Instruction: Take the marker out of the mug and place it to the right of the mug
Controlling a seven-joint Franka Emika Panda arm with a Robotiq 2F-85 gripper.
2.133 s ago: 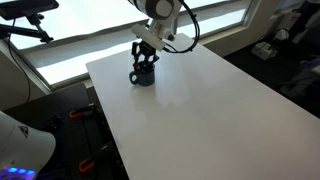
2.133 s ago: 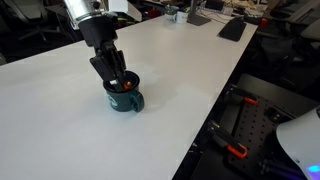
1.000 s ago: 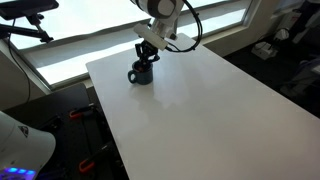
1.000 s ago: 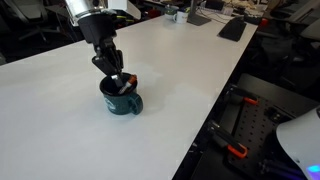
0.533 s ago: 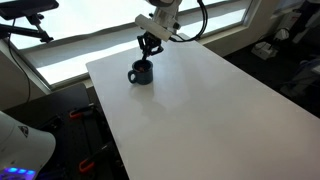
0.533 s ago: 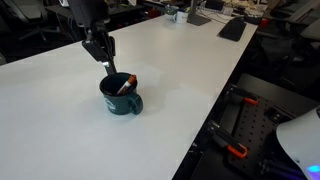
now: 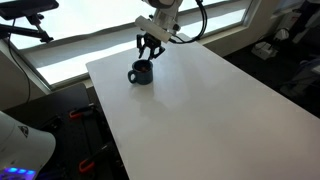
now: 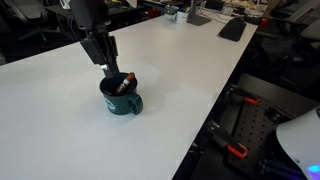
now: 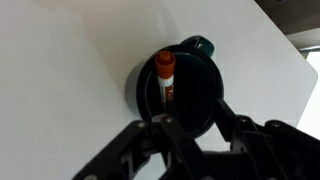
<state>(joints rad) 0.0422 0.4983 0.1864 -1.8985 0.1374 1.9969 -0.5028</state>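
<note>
In the wrist view, the black two-fingered gripper (image 9: 195,118) comes in from the lower edge. Its fingers (image 9: 150,135) are spread apart and grasp nothing. Between and beyond them stands the small, dark green mug (image 9: 195,95), seen from straight above, with its rounded handle pointing toward the top of the picture. The thin red marker (image 9: 165,76) lies inside the mug. It leans against the inner wall on the same side as the handle, and its orange-red end reaches the rim. Around the mug spreads the plain white tabletop (image 9: 70,60).

In an exterior view the gripper (image 8: 108,65) hangs just above the mug (image 8: 120,97), clear of the rim. The marker (image 8: 122,84) shows as a red slant inside the opening, and the handle faces the near table edge. The table (image 8: 190,70) runs away toward the desks behind.

In an exterior view taken from farther off, the mug (image 7: 141,72) sits near the far corner of the table (image 7: 190,105). The gripper (image 7: 150,50) is poised over it, jaws parted. A bright window strip (image 7: 90,45) lies behind them.
</note>
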